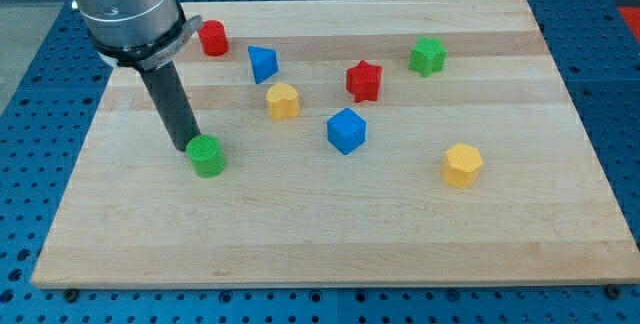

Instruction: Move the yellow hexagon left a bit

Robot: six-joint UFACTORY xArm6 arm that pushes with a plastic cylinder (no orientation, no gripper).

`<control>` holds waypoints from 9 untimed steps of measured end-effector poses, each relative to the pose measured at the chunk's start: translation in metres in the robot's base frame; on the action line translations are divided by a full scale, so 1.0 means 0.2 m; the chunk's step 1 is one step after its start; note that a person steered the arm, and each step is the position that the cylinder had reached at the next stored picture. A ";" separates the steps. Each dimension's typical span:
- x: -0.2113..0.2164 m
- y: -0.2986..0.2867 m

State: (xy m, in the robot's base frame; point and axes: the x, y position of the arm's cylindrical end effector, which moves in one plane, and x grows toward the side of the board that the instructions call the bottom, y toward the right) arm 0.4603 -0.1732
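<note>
The yellow hexagon (462, 164) lies on the wooden board (330, 234) at the view's right, below centre. My tip (187, 147) rests at the view's left, touching the upper left side of a green cylinder (207, 155). The tip is far to the left of the yellow hexagon, with a blue cube (346, 130) between them.
A red cylinder (212, 38) sits at the view's top left. A blue triangular block (262, 64) and a second yellow block (283, 100) lie near centre. A red star (364, 81) and a green block (427, 56) lie at the upper right.
</note>
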 end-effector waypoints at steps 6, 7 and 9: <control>-0.15 0.28; -0.08 0.30; 0.01 0.36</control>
State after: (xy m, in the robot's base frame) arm 0.4624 -0.1009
